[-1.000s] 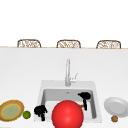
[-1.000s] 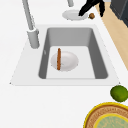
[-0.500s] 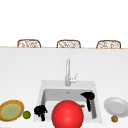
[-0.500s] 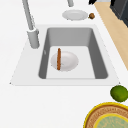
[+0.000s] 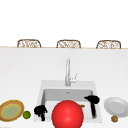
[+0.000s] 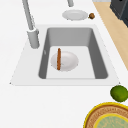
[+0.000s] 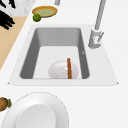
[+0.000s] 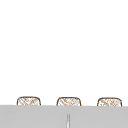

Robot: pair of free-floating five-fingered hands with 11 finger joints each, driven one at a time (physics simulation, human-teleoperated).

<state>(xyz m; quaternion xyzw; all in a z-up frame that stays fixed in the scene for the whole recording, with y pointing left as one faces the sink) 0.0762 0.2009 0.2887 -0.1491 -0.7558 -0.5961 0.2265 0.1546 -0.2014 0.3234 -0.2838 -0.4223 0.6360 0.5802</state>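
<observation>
In the left side view, the right robot hand [image 5: 93, 100] was over the far white plate [image 6: 75, 14] a second ago and has now left that spot. The plate's rim and the nut [image 6: 91, 15] beside it are uncovered. In the front view, the hand is now a little further right, over the sink's [image 5: 98, 117] right front corner.

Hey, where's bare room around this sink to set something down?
Free: the counter behind the faucet, and the basin floor beside the white plate. Crowded: left, yellow plate and lime; right, white dish and brown nut.
</observation>
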